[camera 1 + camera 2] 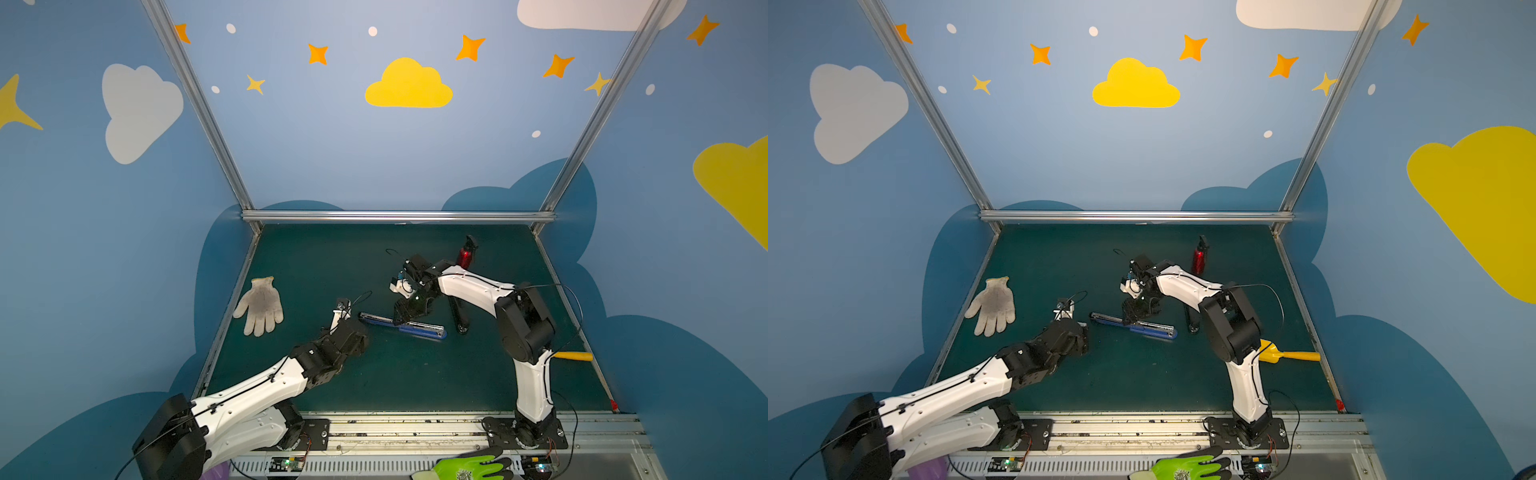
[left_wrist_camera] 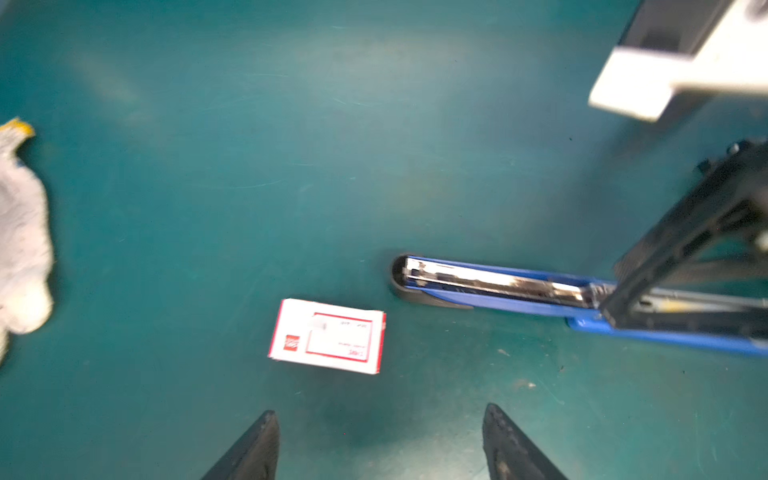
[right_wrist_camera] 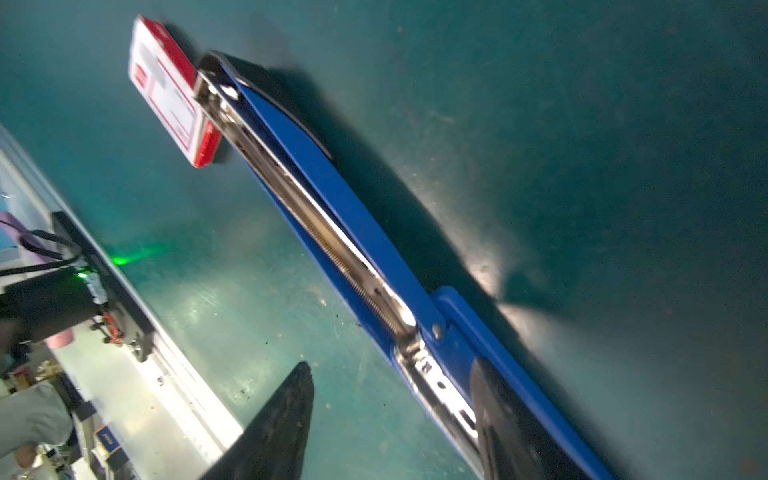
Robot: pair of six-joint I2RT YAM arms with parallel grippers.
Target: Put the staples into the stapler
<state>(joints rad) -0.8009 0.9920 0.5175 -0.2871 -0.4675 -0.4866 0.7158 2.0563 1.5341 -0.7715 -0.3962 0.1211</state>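
L tool (image 2: 380, 409) open+empty, poised to pick the staples (image 2: 328, 336), box flat on bench (image 2: 249, 166) just beside nose of stapler (image 2: 490, 286), folded open for loading; R tool (image 3: 390, 365) open astride its hinge.

Left gripper (image 2: 380, 411): jaws apart, nothing between them. Staples box (image 2: 328, 336) lies flat on mat (image 2: 291, 145), printed face up, just ahead of the fingertips. Stapler (image 2: 498, 286) lies opened just beside the box, chrome rail exposed, not touching it. Glove (image 2: 23, 232) well apart, partly out of frame.
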